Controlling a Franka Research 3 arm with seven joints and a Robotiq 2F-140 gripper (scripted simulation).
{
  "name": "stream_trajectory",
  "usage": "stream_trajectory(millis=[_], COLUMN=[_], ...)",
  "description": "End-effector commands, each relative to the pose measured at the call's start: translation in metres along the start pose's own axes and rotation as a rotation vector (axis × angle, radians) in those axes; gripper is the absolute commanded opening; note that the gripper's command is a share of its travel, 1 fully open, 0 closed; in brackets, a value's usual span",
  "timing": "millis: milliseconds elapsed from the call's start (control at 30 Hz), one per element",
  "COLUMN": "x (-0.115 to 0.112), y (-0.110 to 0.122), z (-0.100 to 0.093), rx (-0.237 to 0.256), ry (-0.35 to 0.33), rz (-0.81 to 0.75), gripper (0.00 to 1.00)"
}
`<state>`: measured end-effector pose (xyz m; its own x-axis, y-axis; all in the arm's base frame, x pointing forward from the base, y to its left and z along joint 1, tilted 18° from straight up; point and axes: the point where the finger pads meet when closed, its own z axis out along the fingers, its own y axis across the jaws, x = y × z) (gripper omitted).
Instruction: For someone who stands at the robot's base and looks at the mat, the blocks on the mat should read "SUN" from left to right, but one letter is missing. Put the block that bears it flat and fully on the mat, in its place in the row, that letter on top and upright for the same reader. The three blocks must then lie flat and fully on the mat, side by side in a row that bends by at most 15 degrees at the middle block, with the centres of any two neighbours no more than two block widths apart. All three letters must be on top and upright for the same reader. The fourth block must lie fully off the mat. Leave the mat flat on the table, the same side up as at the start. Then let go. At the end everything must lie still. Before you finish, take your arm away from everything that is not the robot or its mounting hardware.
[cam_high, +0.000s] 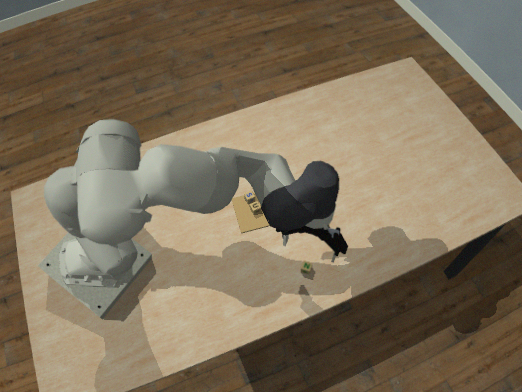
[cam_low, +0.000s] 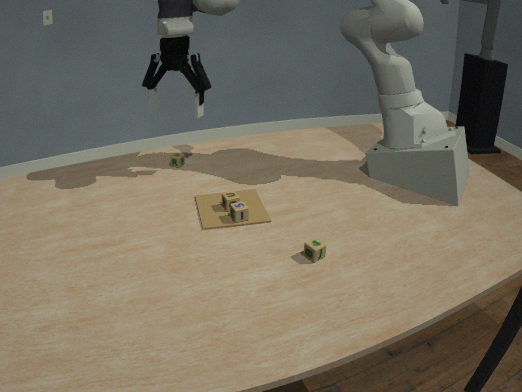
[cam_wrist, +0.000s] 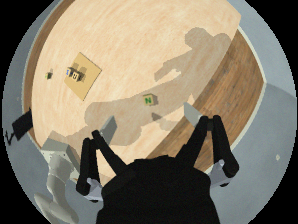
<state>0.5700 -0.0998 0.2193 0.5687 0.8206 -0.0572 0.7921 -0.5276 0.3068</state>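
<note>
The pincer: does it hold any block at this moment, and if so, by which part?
Nothing is held. The pincer hangs open, high above the table, over the N block, which lies untouched.

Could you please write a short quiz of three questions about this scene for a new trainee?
1. True or false: the gripper holds a block.
2. How many blocks lie on the mat?
3. The block with N on top lies: A) on the mat, B) on the table off the mat, C) between the fingers.

Key: 1 false, it hangs open and empty. 2 two, the S block and the U block. 3 B.
</note>
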Motion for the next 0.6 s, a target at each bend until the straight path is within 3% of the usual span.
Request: stream_trajectory(millis=[0, 567], x=[-0.0009, -0.0011], y=[0.0001, 0.0007], z=[0.0009, 0.0017], rx=[-0.001, -0.004], ry=[-0.005, -0.006], rz=[0.128, 0.370], gripper=[1.00, 1.00])
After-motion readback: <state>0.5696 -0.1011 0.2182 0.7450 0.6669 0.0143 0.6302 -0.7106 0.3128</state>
